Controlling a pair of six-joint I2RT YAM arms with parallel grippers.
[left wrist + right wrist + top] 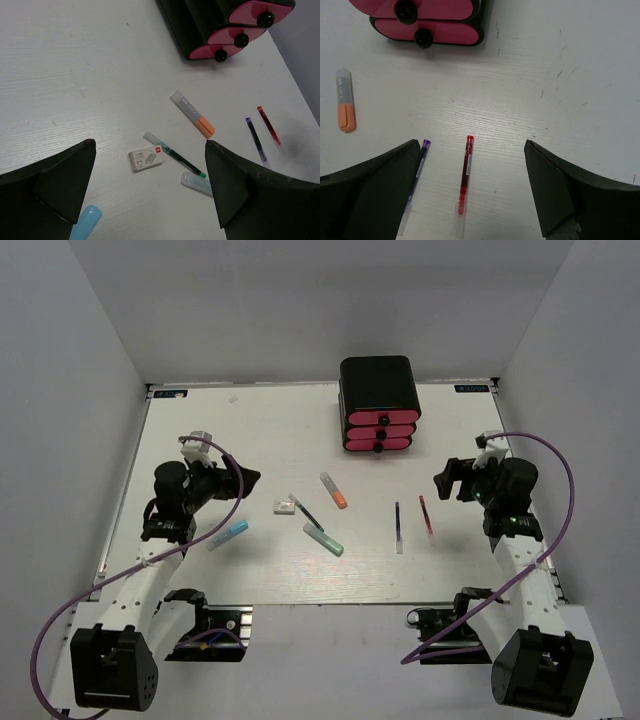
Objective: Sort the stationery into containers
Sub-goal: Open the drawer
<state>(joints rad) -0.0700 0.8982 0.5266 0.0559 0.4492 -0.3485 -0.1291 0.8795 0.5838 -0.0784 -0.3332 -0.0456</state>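
The black cabinet (pixel 378 385) with three pink drawers (pixel 380 432) stands at the table's far middle, all drawers shut. On the table lie an orange marker (pixel 334 490), a white block (pixel 284 507), a dark pen (pixel 307 512), a green marker (pixel 323 539), a light blue marker (pixel 228 533), a blue pen (pixel 397 525) and a red pen (pixel 426 515). My left gripper (pixel 245 478) is open and empty, held above the table left of the white block (pixel 146 158). My right gripper (pixel 440 480) is open and empty above the red pen (pixel 465 172).
The white table (pixel 250 430) is walled in by grey panels on the left, back and right. The left wrist view also shows the cabinet (pixel 190 30), orange marker (pixel 192 114) and dark pen (pixel 175 154). The blue pen (pixel 416 170) lies beside my right gripper's left finger.
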